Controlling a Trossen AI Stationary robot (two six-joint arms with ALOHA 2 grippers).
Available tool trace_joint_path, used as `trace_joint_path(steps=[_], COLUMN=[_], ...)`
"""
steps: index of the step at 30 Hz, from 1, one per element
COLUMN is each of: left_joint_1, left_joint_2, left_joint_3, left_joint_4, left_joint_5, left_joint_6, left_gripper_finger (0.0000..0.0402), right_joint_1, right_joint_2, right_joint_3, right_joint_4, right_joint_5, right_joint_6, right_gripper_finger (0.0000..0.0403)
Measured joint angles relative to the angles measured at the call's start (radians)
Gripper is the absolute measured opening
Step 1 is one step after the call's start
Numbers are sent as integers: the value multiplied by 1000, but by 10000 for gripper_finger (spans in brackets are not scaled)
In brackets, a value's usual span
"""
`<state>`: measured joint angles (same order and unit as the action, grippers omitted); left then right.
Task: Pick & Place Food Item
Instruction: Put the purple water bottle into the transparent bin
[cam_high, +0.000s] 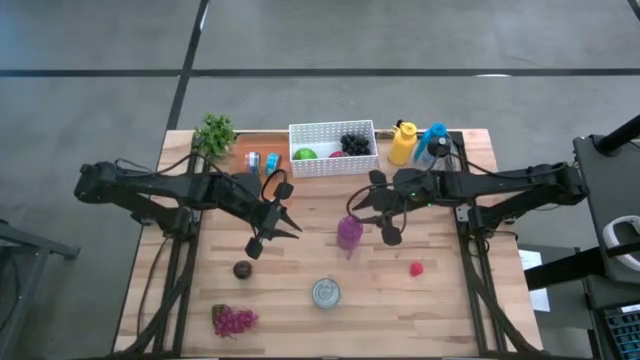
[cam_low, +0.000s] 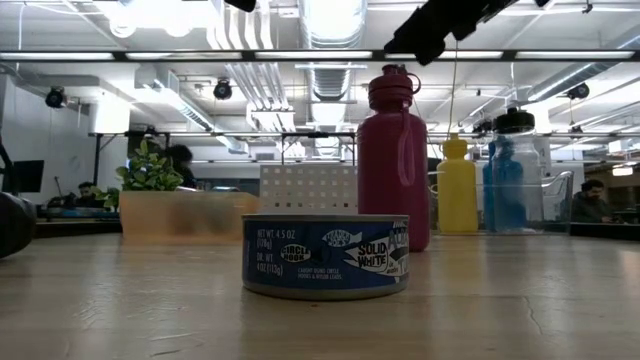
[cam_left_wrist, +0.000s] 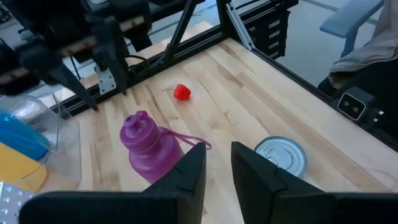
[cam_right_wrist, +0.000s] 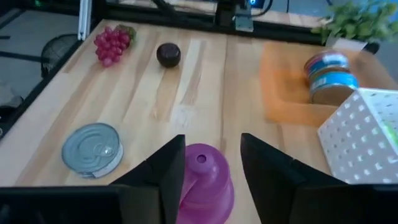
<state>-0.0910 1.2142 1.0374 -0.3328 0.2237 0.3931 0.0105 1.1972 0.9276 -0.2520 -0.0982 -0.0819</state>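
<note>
A purple bottle (cam_high: 349, 232) stands upright mid-table; it also shows in the low view (cam_low: 398, 160). My right gripper (cam_high: 375, 218) is open beside it, raised above the table; in the right wrist view the bottle's cap (cam_right_wrist: 200, 159) shows between my fingers (cam_right_wrist: 211, 146). My left gripper (cam_high: 273, 237) is open and empty left of the bottle (cam_left_wrist: 149, 146). Food lies loose on the table: a red cherry (cam_high: 416, 268), a dark plum (cam_high: 242, 269), a bunch of red grapes (cam_high: 234, 319). A tin can (cam_high: 326, 292) stands near the front.
A white basket (cam_high: 333, 148) with a green apple and dark fruit stands at the back. A yellow bottle (cam_high: 403, 142) and a blue bottle (cam_high: 432, 145) stand to its right, small cans (cam_high: 260, 160) and a potted plant (cam_high: 215, 133) to its left.
</note>
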Motion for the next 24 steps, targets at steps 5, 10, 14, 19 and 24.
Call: trace_joint_path(steps=[5,10,14,19,24], left_joint_1=[0,0,0,0,0], left_joint_2=[0,0,0,0,0], left_joint_3=[0,0,0,0,0], left_joint_4=[0,0,0,0,0], left_joint_5=[0,0,0,0,0], left_joint_6=[0,0,0,0,0], left_gripper_finger=[78,78,78,78,79], right_joint_1=[0,0,-2,-2,-2], right_joint_2=[48,74,86,93,111], right_joint_3=[7,15,15,15,14], right_joint_4=[3,2,4,5,5], right_joint_5=[-65,-65,-64,-60,-60], right_joint_6=[-20,-20,-22,-27,-27], right_gripper_finger=[155,143,136,130,131])
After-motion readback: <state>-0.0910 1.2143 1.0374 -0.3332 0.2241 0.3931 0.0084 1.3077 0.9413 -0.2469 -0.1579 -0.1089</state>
